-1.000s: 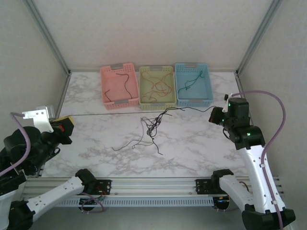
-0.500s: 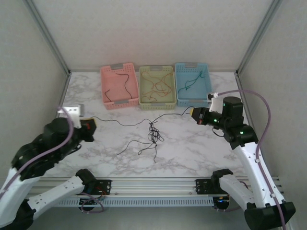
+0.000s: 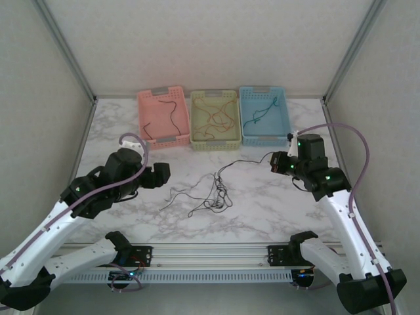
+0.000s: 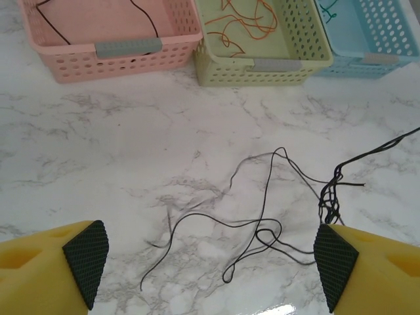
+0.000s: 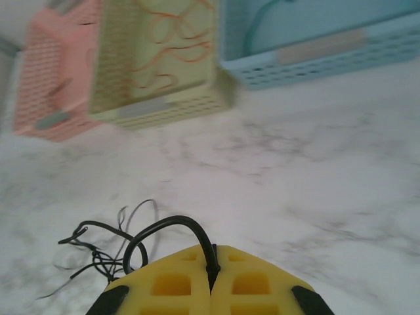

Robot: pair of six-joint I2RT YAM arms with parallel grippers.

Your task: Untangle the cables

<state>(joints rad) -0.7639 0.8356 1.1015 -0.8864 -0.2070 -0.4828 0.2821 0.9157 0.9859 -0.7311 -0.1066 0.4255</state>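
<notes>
A tangle of thin black cables lies on the marble table between the two arms. My left gripper hovers just left of it, wide open and holding nothing. In the left wrist view, loose black strands curl on the table between its pads, and the knot sits by the right pad. My right gripper is shut on one black cable, which arcs out of the closed fingertips toward the tangle.
Three baskets stand in a row at the back. The pink basket holds a black cable, the green basket holds orange ones, and the blue basket holds a teal one. Frame posts rise at both back corners.
My left gripper has opened and let go of the black cable's end. Both arms have swung inward toward the tangle. The once taut cable now lies slack.
</notes>
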